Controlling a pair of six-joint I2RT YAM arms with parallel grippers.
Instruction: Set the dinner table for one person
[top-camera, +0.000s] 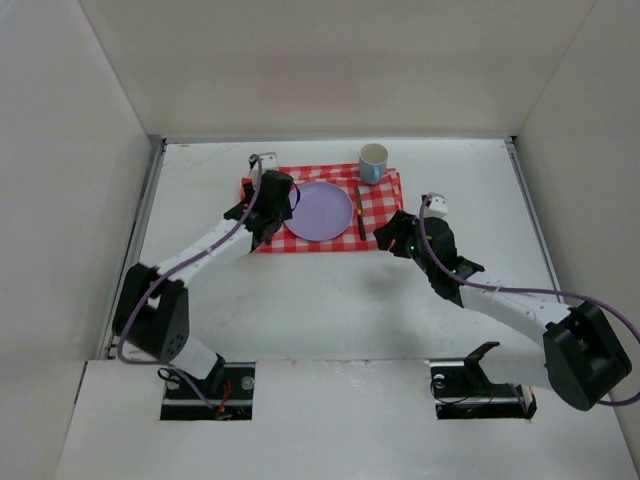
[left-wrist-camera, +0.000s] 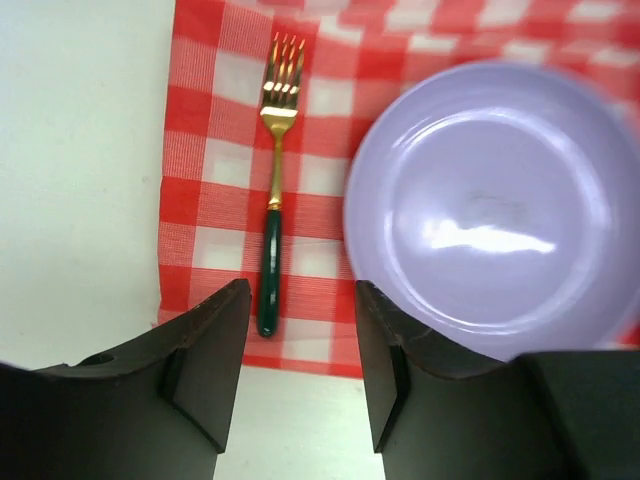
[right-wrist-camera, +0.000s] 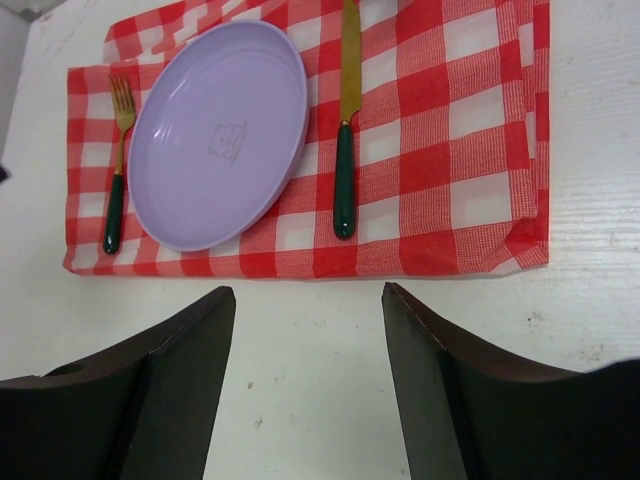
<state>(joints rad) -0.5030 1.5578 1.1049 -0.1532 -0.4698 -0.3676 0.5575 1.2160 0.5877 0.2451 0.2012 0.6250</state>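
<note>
— What lies around my arms?
— On your dinner table (top-camera: 300, 300) a red-and-white checked cloth (top-camera: 385, 200) lies in the far middle. On it you have a purple plate (top-camera: 322, 210). A pale cup (top-camera: 373, 162) stands at the cloth's far edge. A knife (right-wrist-camera: 345, 120) lies right of the plate and a fork (left-wrist-camera: 272, 230) left of it, both gold with dark green handles. From above, your left wrist hides the fork.
— And the pincers?
— Your left gripper (left-wrist-camera: 300, 310) is part open and holds nothing; it hangs over the cloth's near left edge, by the end of the fork handle. Your right gripper (right-wrist-camera: 305, 300) is also part open and empty, over bare table just beside the cloth's near edge.
— The table itself?
— It is flat and matte white, with thin grey rails along both sides.
</note>
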